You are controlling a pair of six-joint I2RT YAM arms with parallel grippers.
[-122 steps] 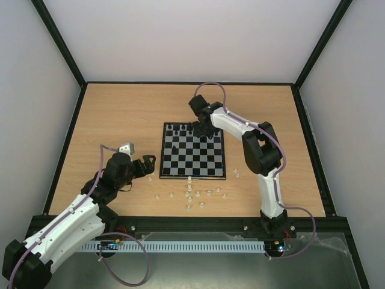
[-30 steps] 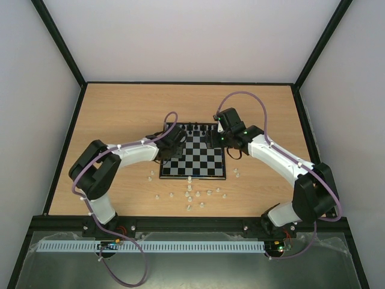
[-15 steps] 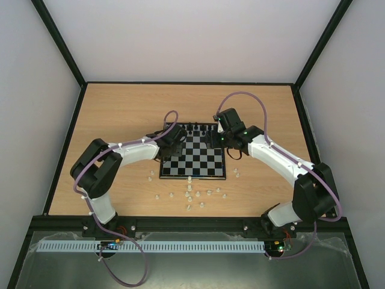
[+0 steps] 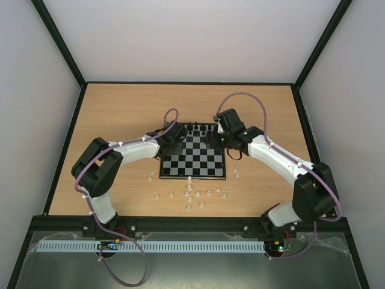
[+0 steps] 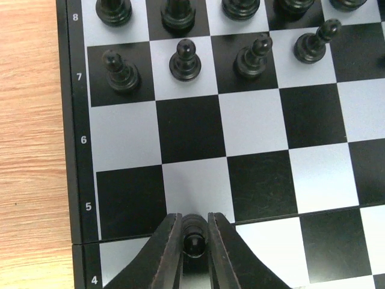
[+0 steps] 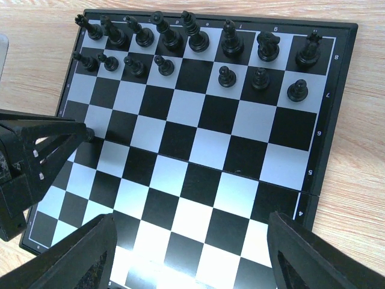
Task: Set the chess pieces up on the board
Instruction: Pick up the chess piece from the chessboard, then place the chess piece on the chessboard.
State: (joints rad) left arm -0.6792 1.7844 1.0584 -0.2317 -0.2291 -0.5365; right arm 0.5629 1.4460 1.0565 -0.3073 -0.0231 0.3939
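Seven black pawns [image 6: 225, 76] stand in their row on the chessboard [image 6: 204, 147], just in front of a full black back rank [image 6: 198, 41] of eight figures. My left pincer [image 5: 194, 224] has its jaws drawn in close on the eighth pawn [image 5: 194, 241], which is clamped between the two fingertips with nothing else in its hold. From the wrist camera I cannot say for sure whether that pawn rests on the square under it or is lifted just clear. Ahead of that pincer lie two bare ranks and then the pawn row. The one vacant square in the row sits ahead and off to its right, past the four pawns straight in front of it. My right pincer [image 6: 192, 220] hangs above the board with its jaws spread wide and nothing between them. The black ranks are ahead of it, and the left pincer comes in from its left.

I judge the black side nearly done, with one pawn to seat. The white side is not begun. The white pieces [image 4: 189, 194] lie scattered on the table [image 4: 120, 114], behind both pincers toward the arm bases, just off the board's near edge. One or two may touch the border, but they are too small from above to tell. So roughly half the job remains, all of it white.
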